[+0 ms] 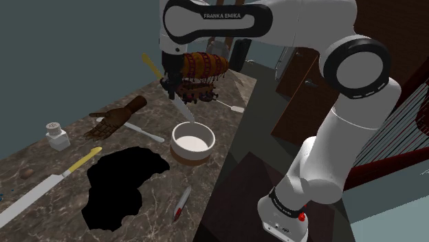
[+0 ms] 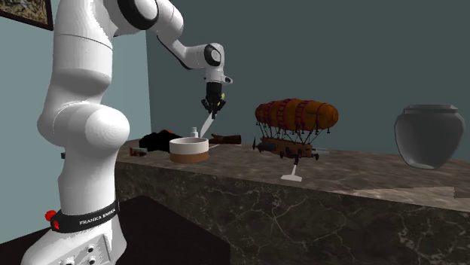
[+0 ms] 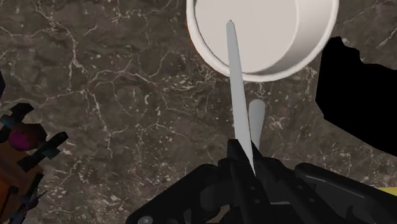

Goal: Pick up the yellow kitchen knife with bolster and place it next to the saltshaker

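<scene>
**Yellow-handled knife aloft; carry to the shaker comes next**

Grey blade, long, flat, tapering to a point. The yellow-handled kitchen knife (image 1: pixel 182 106) hangs clear of the counter. In the shoulder view its tip aims at 5 o'clock, toward the round white bowl with a brown band (image 1: pixel 192 143). The all-black two-finger gripper (image 1: pixel 168 84) has its jaws clamped on the knife near where blade meets handle. The handle juts out at 11 o'clock.

Step, as I judge it: pick done, carry not yet made. The small white saltshaker with a perforated cap (image 1: pixel 57 135) stands at 8 o'clock from the gripper, well apart, on the dark veined marble-look countertop (image 1: pixel 158 113).

Next move calls for:
- Swing toward 8 o'clock, passing over the brown wooden jointed hand (image 1: pixel 117 117).
- Lower and lay the blade flat just beside the shaker.
- Watch the irregular black area (image 1: pixel 124 185) in the counter.
- Watch the second long knife with a yellow grip (image 1: pixel 41 189), lying at 6 o'clock of the shaker.
</scene>
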Available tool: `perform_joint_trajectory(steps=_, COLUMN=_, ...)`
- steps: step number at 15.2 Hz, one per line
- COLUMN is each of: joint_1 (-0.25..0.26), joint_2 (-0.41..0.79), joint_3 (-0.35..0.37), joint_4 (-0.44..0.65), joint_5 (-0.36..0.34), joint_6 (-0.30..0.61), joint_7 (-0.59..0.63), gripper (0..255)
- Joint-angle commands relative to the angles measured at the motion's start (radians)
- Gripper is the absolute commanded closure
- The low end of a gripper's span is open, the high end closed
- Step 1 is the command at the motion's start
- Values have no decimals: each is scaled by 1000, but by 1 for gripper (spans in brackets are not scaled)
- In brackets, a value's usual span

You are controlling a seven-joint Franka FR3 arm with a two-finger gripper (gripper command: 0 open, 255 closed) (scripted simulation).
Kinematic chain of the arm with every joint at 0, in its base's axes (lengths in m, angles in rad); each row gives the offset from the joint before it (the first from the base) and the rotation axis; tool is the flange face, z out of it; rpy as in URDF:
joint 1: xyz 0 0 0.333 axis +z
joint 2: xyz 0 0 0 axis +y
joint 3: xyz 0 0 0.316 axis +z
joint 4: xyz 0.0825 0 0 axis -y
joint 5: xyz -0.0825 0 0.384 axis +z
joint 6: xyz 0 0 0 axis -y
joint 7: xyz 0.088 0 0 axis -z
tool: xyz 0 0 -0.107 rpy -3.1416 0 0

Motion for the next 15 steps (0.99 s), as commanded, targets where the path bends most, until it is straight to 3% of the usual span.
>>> perform_joint_trajectory(steps=1, joint_1=22, joint_2=39, joint_3=18, joint_4=56, joint_5=1, joint_6=-16, joint_7=41, gripper=255)
perform_joint_trajectory(steps=8, joint_1=106, joint_2=206, joint_3=70, joint_4=286, joint_5=-6, joint_6=-78, joint_7=177, gripper=255)
perform_joint_trajectory(steps=14, joint_1=185, joint_2=393, joint_3=98, joint_4=567, joint_5=-23, joint_6=-170, joint_7=276, gripper=255)
perform_joint_trajectory(steps=15, joint_1=184, joint_2=390, joint_3=97, joint_4=550, joint_5=-23, joint_6=-155, joint_7=275, gripper=255)
